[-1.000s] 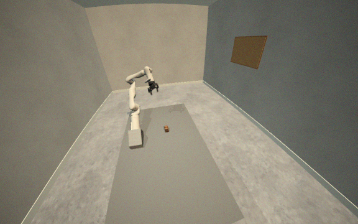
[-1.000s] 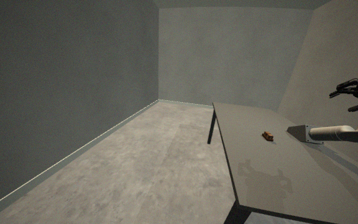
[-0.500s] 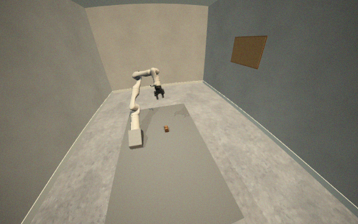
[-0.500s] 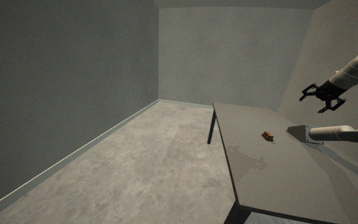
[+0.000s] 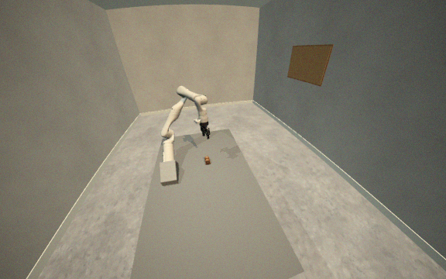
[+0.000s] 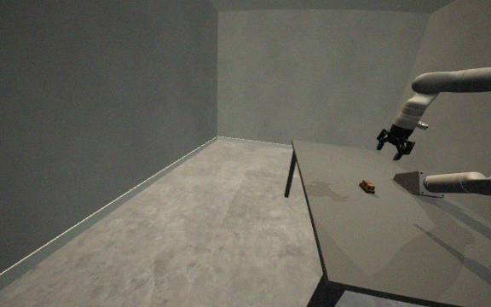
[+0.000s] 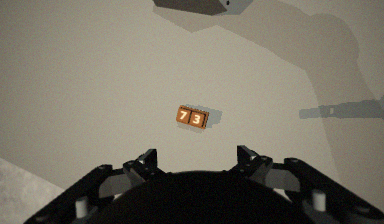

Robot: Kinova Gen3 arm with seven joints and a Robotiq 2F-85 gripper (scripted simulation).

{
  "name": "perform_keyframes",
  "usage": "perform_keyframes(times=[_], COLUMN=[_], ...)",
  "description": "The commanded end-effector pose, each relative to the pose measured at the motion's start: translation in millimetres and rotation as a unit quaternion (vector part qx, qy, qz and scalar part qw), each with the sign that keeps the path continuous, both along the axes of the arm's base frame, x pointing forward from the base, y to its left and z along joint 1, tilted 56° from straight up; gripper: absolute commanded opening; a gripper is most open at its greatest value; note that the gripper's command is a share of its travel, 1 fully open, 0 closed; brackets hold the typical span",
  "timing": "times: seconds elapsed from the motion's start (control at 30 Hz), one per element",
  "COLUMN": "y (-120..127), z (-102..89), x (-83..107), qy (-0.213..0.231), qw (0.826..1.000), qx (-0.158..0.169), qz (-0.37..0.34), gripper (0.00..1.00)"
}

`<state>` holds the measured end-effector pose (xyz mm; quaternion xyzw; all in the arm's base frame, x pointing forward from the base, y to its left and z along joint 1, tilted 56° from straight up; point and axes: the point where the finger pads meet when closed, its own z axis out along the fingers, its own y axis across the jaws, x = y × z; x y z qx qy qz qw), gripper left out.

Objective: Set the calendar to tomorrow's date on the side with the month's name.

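Note:
The small orange calendar (image 7: pixel 192 118) sits on the grey table, two cubes side by side in a tray. In the wrist view their top faces read 7 and 3; the side with the month's name is hidden. It also shows in the top view (image 5: pixel 207 160) and the exterior view (image 6: pixel 367 186). My gripper (image 7: pixel 196 156) is open and empty. It hangs in the air well above the table, roughly over the calendar.
The arm's base block (image 5: pixel 168 171) stands on the table's left side, near the calendar. The table's far edge (image 6: pixel 335 145) lies beyond the gripper. A brown board (image 5: pixel 310 63) hangs on the right wall.

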<state>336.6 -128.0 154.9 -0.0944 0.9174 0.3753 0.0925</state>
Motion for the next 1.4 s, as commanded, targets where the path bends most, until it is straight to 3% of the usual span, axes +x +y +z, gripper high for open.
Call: perform_keyframes(times=[0.0,0.13,0.27,1.37], y=[8,15,19,22], z=[-47.0,-78.5,-96.9,-105.2], x=[-10.7,-12.7,-14.9,-16.4], qy=[0.049,0.08,0.099,0.099], qw=[0.997,0.992,0.987,0.986], qx=[0.049,0.081,0.1,0.106], qz=[-0.028,-0.061,-0.081,-0.082], gripper=[1.0,1.0,1.0,1.0])
